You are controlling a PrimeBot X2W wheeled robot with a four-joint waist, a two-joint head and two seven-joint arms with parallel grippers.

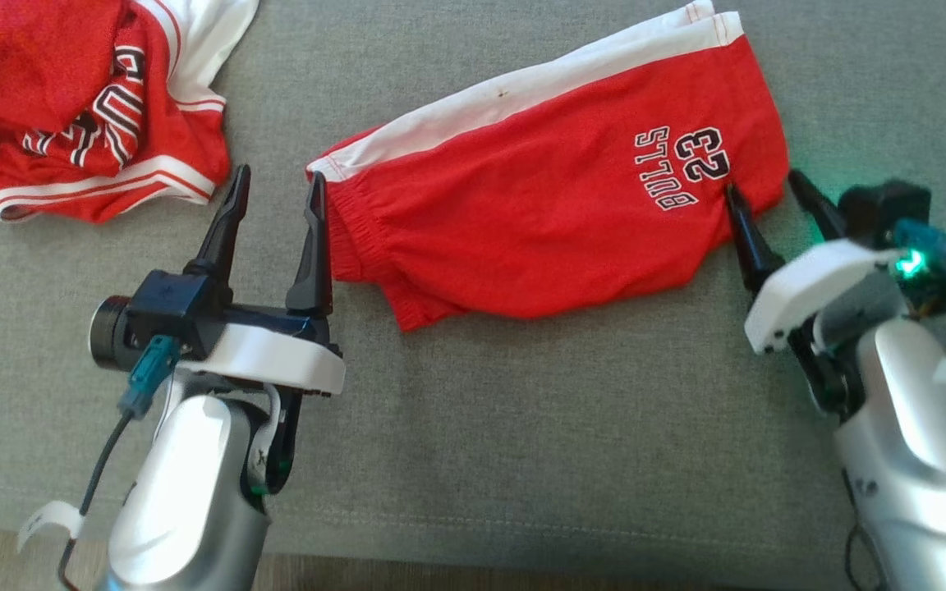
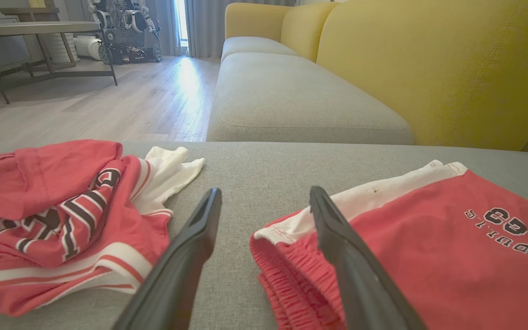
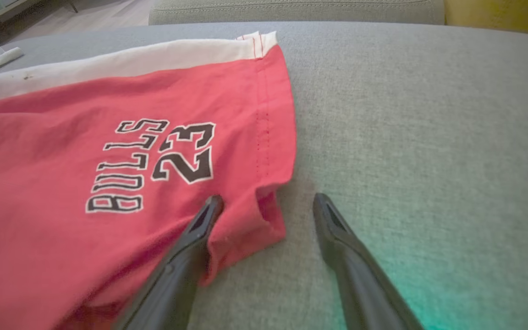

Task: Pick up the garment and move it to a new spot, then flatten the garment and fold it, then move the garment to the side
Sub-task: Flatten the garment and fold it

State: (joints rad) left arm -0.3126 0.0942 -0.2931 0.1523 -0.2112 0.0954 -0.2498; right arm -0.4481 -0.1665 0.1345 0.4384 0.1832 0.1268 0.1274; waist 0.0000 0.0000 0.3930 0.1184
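fingers on both arms wide open, nothing gripped. left gripper [image 1: 277, 176] sits at the elastic waistband end of the red bulls shorts [image 1: 539, 205]. right gripper [image 1: 762, 182] straddles the hem corner by the print. shorts lie mostly flat mid grey cushion [image 1: 522, 427]. looks light, limp knit, likely to sag and bunch. best pinch waistband and hem corner, all layers. crumpled red jersey [image 1: 87, 107] farther off left.
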